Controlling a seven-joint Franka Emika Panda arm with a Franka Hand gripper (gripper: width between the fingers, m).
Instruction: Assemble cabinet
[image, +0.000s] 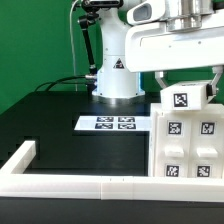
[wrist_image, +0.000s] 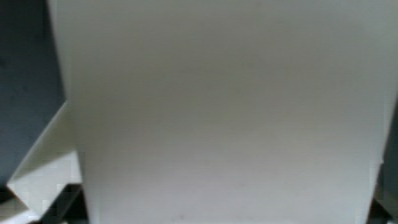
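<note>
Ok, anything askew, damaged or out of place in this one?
Nothing stands out. The cabinet stands upright under the gripper, the marker board lies flat on the table, and no damage shows.

Cabinet (image: 187, 135): white plastic by look, smooth, matt to faintly satin; printed black-and-white square tags lay flat on its faces. In the wrist view the held white block's face was plain, even, without texture. Table (image: 50, 115): black, matt. Marker board (image: 113, 123): thin, white, flat, paper-like finish. Border rail (image: 70, 183): white, smooth plastic look. Robot arm (image: 170, 38): white glossy casing.
</note>
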